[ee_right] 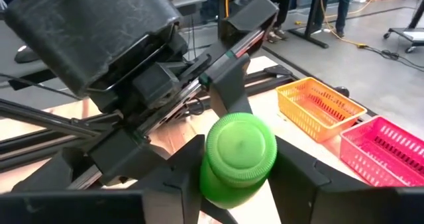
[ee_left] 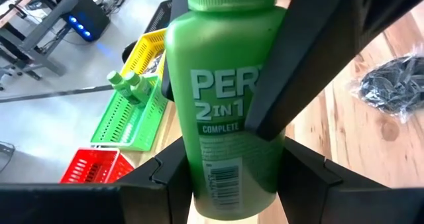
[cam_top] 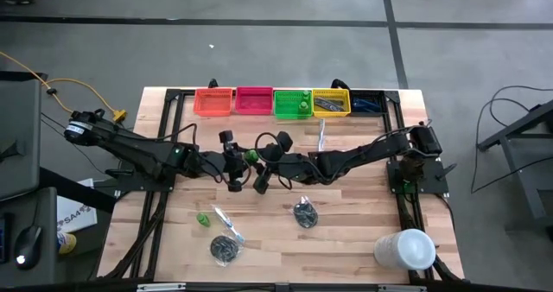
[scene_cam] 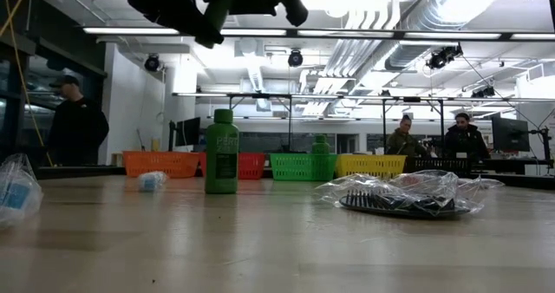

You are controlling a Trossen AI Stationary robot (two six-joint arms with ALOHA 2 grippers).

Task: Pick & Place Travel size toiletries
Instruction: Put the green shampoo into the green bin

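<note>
Green shampoo bottle (ee_left: 225,118) sits clamped in the left claw (cam_top: 245,158), lifted above the table (cam_top: 346,231), in front of the pink bin (cam_top: 292,103). Right claw (cam_top: 263,164) closes on the same bottle's cap end. A second green bottle (scene_cam: 221,152) stands upright on the table.
</note>
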